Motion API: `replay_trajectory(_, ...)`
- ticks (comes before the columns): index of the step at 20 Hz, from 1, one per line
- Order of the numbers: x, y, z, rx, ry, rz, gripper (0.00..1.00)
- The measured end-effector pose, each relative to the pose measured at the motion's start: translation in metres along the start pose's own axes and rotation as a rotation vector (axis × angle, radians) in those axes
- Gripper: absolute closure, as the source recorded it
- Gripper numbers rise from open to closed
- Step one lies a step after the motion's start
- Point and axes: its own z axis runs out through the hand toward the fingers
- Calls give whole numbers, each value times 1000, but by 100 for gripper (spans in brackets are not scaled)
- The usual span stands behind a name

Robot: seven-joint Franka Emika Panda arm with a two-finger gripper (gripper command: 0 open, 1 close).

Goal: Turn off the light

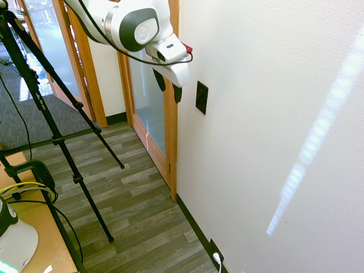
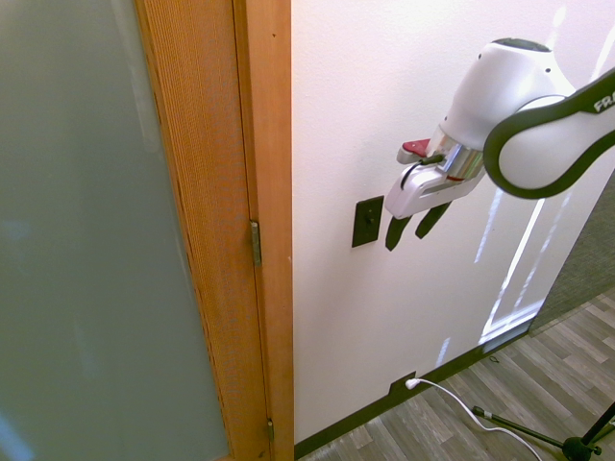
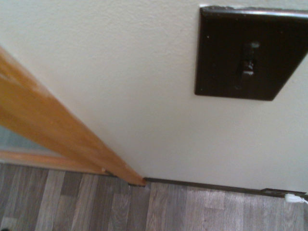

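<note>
The light itself is out of view. Its black wall switch plate (image 1: 201, 97) (image 2: 367, 222) is mounted upright on the white wall beside the door frame. Up close in the wrist view, the switch plate (image 3: 250, 53) sits in the upper right corner of the picture and shows a small toggle (image 3: 248, 62) at its centre. My gripper (image 1: 169, 90) (image 2: 413, 229) hangs tilted in front of the wall, at the plate's height and a short way from it. Its two dark fingers stand open with nothing between them, and they are not touching the plate.
A wooden door frame (image 2: 259, 192) with frosted glass (image 2: 86, 230) borders the wall. Low on the wall sits a black outlet with a white plug (image 2: 411, 383). A pale streak of sunlight (image 1: 318, 136) crosses the wall. Grey plank floor (image 1: 131, 193) lies below.
</note>
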Motion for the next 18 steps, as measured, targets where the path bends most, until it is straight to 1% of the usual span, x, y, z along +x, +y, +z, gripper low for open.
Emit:
replay_trajectory(2,9,1,5,3,57,66,0)
replay_trajectory(5,13,-11,6,17,126,130,0)
replay_trajectory(6,9,-17,8,23,130,139,100)
replay_trajectory(9,5,-28,19,26,149,160,100)
replay_trajectory(13,17,-26,23,43,181,205,100)
replay_trajectory(18,24,-27,29,52,204,234,100)
